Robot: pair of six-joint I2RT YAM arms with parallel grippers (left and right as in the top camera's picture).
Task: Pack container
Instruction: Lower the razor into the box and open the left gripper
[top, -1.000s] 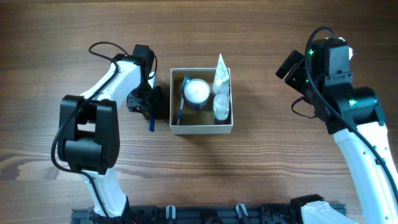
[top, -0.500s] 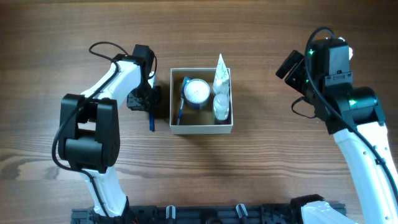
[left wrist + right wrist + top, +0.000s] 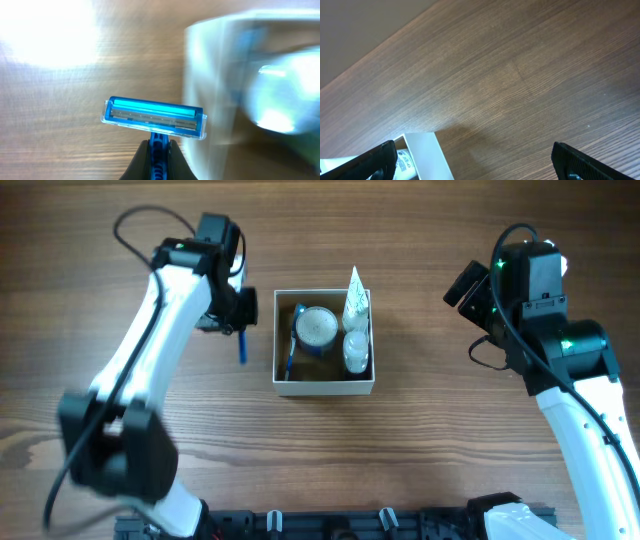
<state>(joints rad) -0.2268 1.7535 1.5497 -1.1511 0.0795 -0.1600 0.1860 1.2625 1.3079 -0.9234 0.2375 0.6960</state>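
Observation:
The container (image 3: 325,387), a square white box with a brown inside, sits mid-table. It holds a white-lidded blue jar (image 3: 318,328), a white tube (image 3: 354,298) and a small bottle (image 3: 355,352). Just left of it, my left gripper (image 3: 234,322) is shut on the handle of a blue razor (image 3: 241,346), lifted off the wood. In the left wrist view the razor head (image 3: 154,118) stands crosswise above the left gripper (image 3: 159,146), with the container wall (image 3: 210,75) blurred to the right. My right gripper (image 3: 475,152) is open, off to the container's right, nothing between its fingers.
A blue stick-like item (image 3: 291,352) leans along the container's left inner wall. Bare wooden tabletop (image 3: 450,440) surrounds the box. The right arm (image 3: 560,350) stands at the right side.
My left gripper has shut on the razor and lifted it off the table, rising and shifting toward the far edge. The right arm has not moved.

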